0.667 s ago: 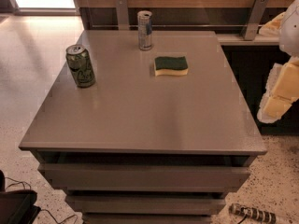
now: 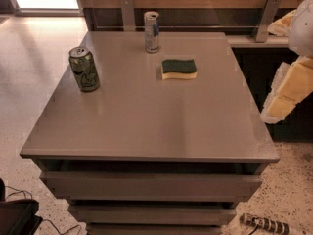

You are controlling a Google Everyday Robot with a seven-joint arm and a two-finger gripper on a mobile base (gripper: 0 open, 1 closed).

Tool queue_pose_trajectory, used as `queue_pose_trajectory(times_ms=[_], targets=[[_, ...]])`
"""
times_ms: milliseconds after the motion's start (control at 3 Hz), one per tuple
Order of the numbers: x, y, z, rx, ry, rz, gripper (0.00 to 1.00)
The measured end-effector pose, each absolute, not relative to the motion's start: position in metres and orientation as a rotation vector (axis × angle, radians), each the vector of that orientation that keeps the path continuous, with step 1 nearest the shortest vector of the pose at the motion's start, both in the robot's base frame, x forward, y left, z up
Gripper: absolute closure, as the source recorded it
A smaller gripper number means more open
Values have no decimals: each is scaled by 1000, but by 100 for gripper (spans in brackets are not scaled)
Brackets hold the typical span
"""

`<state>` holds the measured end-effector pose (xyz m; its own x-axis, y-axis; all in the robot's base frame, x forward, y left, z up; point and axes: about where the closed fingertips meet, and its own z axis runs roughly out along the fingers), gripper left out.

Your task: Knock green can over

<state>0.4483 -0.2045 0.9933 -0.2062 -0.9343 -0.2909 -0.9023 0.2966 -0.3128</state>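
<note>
The green can [image 2: 84,69] stands upright near the left edge of the grey table [image 2: 146,126]. It has pale swirly markings and a silver top with a pull tab. My gripper [image 2: 286,94] shows as a white and yellow shape at the right edge of the camera view, beyond the table's right side and far from the can. It holds nothing that I can see.
A taller, slim silver-and-blue can [image 2: 152,31] stands at the table's back edge. A green-and-yellow sponge [image 2: 179,68] lies to the right of the middle. A wooden counter with metal brackets [image 2: 127,12] runs behind. Cables [image 2: 19,214] lie on the floor at the lower left.
</note>
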Motion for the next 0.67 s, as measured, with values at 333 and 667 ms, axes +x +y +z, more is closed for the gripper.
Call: queue_pose_trajectory(times_ms=[333,667], targets=[[468,-184,987,-1544,2056,21,0],[491,-150,979,-1449,1897,172,0]])
